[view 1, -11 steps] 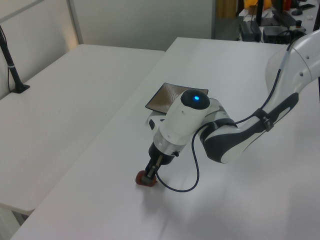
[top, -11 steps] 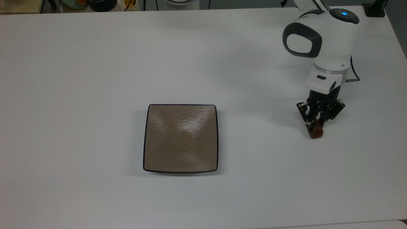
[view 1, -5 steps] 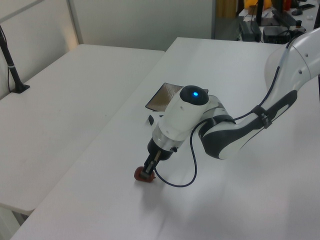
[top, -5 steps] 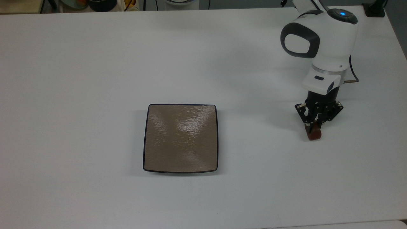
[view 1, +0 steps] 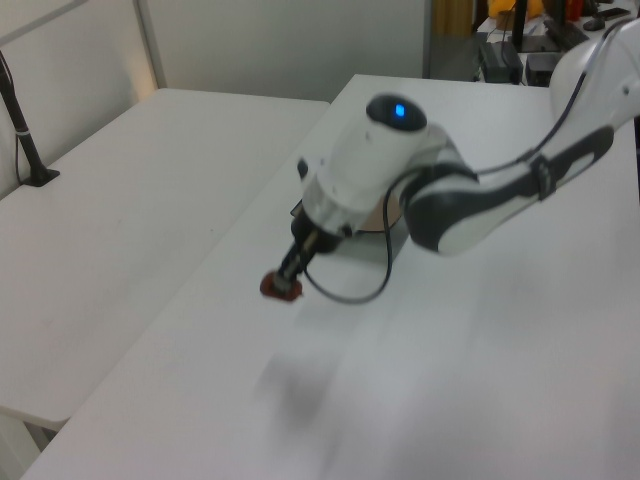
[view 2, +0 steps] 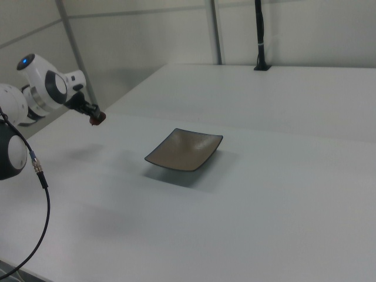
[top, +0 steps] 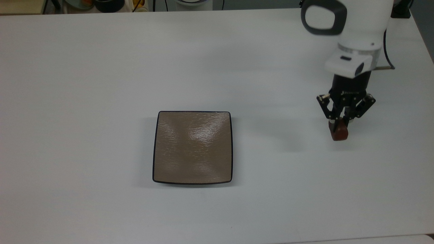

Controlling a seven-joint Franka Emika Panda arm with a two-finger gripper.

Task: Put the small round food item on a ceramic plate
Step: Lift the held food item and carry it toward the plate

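Note:
My gripper (top: 339, 129) is shut on the small round food item (top: 338, 134), a reddish-brown glossy lump, and holds it in the air above the white table near the top view's right edge. The lump hangs below the fingers in the left view (view 1: 281, 286) and in the right view (view 2: 97, 119). The square tan-brown ceramic plate (top: 192, 147) with a dark rim lies flat on the table, far to the top view's left of the gripper. It also shows in the right view (view 2: 184, 149), and in the left view the arm covers most of it.
The white table (top: 101, 67) spreads wide around the plate. A black cable (view 1: 350, 290) loops from the arm's wrist. A second white table with a black post (view 1: 25, 140) stands at the left view's left. Clutter sits past the table's far edge (top: 101, 5).
The gripper has risen off the table with the food item held in it, and the arm has lifted and shifted slightly toward the top view's top. The plate has not moved.

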